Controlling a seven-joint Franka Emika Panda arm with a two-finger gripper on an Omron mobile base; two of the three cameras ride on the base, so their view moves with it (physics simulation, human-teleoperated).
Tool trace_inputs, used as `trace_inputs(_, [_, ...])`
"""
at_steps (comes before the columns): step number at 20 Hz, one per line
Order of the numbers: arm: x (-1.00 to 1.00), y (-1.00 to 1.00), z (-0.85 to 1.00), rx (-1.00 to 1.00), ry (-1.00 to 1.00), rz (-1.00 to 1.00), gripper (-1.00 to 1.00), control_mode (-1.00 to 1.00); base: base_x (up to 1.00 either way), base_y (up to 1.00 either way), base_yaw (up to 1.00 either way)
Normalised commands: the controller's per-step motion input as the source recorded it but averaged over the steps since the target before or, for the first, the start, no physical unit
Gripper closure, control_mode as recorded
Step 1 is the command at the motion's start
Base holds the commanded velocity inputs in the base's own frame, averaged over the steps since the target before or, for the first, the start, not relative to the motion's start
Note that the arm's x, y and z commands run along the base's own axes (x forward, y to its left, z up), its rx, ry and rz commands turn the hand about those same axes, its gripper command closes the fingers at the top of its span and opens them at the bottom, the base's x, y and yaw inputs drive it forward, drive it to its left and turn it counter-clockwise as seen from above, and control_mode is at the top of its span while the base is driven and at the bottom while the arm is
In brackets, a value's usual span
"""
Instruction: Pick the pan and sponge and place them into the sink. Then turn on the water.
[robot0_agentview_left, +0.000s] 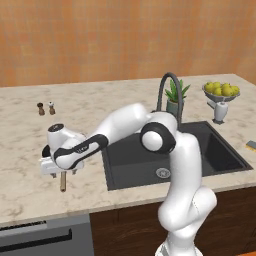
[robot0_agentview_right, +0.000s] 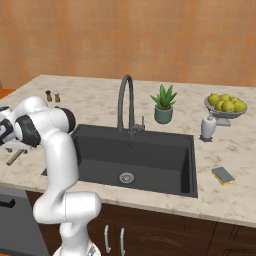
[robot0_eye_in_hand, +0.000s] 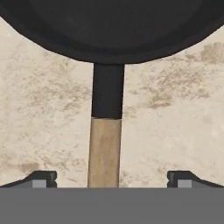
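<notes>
— Hand view: do we have the pan (robot0_eye_in_hand: 109, 26) lined up?
— We do. Our gripper (robot0_eye_in_hand: 109, 179) is spread wide, its fingertips (robot0_eye_in_hand: 41, 178) either side of the wooden handle, which runs up the middle between them without touching.
— And on the surface (robot0_agentview_left: 25, 135)?
— The pan lies left of the sink (robot0_agentview_left: 210, 150), under our hand. The sponge (robot0_agentview_right: 223, 175) sits right of the sink.

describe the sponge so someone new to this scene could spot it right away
Start at the dark sink set in the marble counter and go to the counter strip on its right, toward the front edge. The sponge lies flat there, alone: a small yellow block with a dark grey-green top, unlike the white soap dispenser and fruit bowl further back.
</notes>
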Motion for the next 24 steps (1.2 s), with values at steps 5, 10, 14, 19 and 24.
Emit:
trace_inputs(5, [0.14,0.02,-0.14,0.00,0.00,0.00,-1.00,-1.00,0.00,0.00,0.00])
trace_inputs(10, [0.09,0.00,-0.09,0.00,0.00,0.00,-1.00,-1.00,0.00,0.00,0.00])
trace_inputs(14, [0.08,0.00,-0.08,0.00,0.00,0.00,-1.00,-1.00,0.00,0.00,0.00])
trace_inputs(19, [0.01,0.00,-0.01,0.00,0.00,0.00,1.00,-1.00,0.00,0.00,0.00])
trace_inputs(24, [0.00,0.00,-0.01,-0.01,0.00,0.00,1.00,-1.00,0.00,0.00,0.00])
